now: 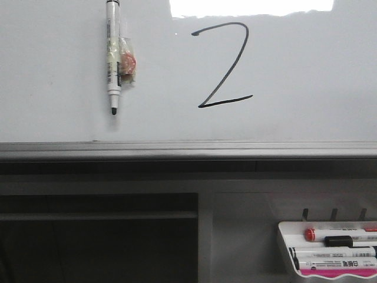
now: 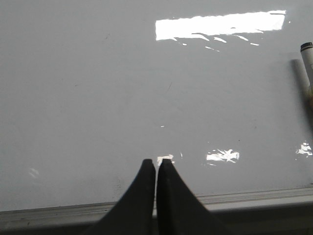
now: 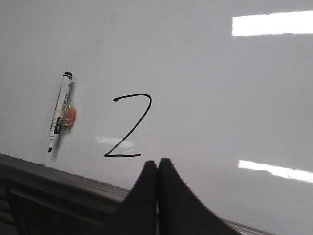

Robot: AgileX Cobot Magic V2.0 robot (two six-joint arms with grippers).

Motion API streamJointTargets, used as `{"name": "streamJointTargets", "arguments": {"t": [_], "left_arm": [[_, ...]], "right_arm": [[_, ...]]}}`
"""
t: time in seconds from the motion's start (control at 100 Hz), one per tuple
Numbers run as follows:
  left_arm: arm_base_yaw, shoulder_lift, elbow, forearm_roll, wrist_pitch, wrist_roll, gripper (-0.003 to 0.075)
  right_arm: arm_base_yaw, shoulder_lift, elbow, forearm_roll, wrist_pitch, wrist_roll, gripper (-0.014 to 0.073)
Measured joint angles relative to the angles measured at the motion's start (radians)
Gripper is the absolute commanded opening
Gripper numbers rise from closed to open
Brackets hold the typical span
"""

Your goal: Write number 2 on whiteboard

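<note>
Whiteboard [image 1: 306, 76]: large glossy pale board, upright, filling the upper half of the front view, with a grey metal rail [image 1: 188, 150] along its lower edge. Judged rigid, smooth and slippery; bright lamp reflections show on it. A fixed surface, not an item to grasp.

Number 2 [image 1: 222, 66]: thin black marker line, slanted, curved top, long diagonal, short base stroke. Lies at about 1 o'clock from the front view's centre, low on the board. Appears complete; judged smudgeable if brushed.

Marker [image 1: 112, 56]: white barrel, black tip down, uncapped, hanging on the board at about 9 o'clock from the digit, well apart from it. A small clear-wrapped piece with a red spot [image 1: 128, 62] touches its side, seemingly the mount. Judged light, stiff and slick; best taken at mid-barrel, across its width. Barrel carries dark print, too small to read.

Marker tray [image 1: 287, 250]: small white tray at 5 o'clock in the front view, holding several markers with red, black and pink parts. Labels bear characters, not legible.

Left gripper [image 2: 156, 164]: black fingers pressed together, holding nothing, facing bare board near the rail.

Right gripper [image 3: 157, 164]: fingers likewise pressed together, empty, just below the digit's base in its own view.
</note>
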Motion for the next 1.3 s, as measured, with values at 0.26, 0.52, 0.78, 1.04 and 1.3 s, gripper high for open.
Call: {"name": "streamJointTargets", "arguments": {"t": [0.26,0.52,0.78,1.04,1.3], "left_arm": [[0.0,0.0,0.0,0.0,0.0,0.0,-0.002],[0.0,0.0,0.0,0.0,0.0,0.0,-0.002],[0.0,0.0,0.0,0.0,0.0,0.0,-0.002],[0.0,0.0,0.0,0.0,0.0,0.0,-0.002],[0.0,0.0,0.0,0.0,0.0,0.0,-0.002]], "right_arm": [[0.0,0.0,0.002,-0.179,-0.11,0.09,-0.0067],[-0.009,0.0,0.139,-0.798,-0.286,0.643,-0.0067],[-0.087,-0.019,0.233,-0.902,-0.308,0.732,-0.0067],[-0.089,-0.025,0.233,-0.955,-0.27,0.735,-0.0067],[-0.089,-0.025,0.233,-0.96,-0.268,0.737,-0.0067]]}}
